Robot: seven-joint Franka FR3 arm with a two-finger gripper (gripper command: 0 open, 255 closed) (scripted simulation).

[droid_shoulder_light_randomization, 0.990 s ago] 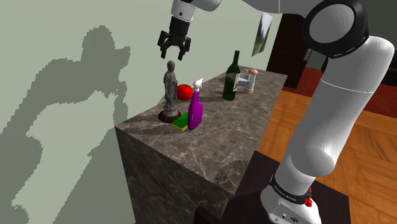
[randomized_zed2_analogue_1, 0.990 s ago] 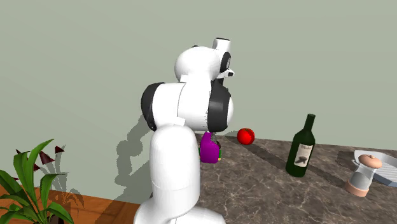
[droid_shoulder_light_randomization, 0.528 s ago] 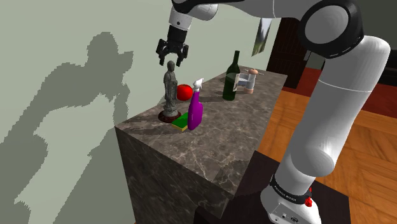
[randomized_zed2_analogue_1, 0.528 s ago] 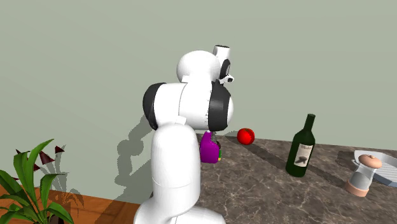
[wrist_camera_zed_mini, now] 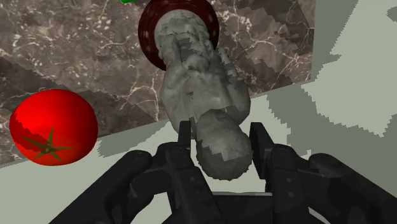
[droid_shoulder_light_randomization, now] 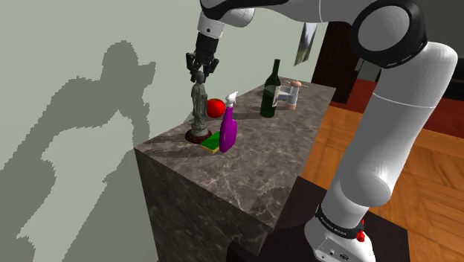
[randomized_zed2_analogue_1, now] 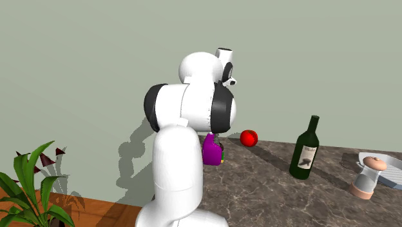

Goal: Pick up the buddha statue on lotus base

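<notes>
Statue (droid_shoulder_light_randomization: 198,106) stands upright on its dark red round base (droid_shoulder_light_randomization: 196,137) near the wall-side edge of your marbled worktop (droid_shoulder_light_randomization: 256,152), its long axis vertical. The tool (droid_shoulder_light_randomization: 199,76) hangs straight above it, pointing down along that axis. In the wrist view you can see the tool (wrist_camera_zed_mini: 222,132) partly open, with one black finger on each side of the figure's head. The gaps are slim and I cannot tell whether either pad touches, so count nothing as held yet. Your next move hangs on this relation: the head sits between the fingers, while the body and base run away below them. I judge you can either shut on the head or go lower toward the shoulders for a broader hold. Close by the base are a red tomato (droid_shoulder_light_randomization: 216,108), a purple spray bottle (droid_shoulder_light_randomization: 228,128) and a flat green block (droid_shoulder_light_randomization: 210,144); the spray bottle could crowd a lower grasp. A dark wine bottle (droid_shoulder_light_randomization: 271,91) stands well apart.
</notes>
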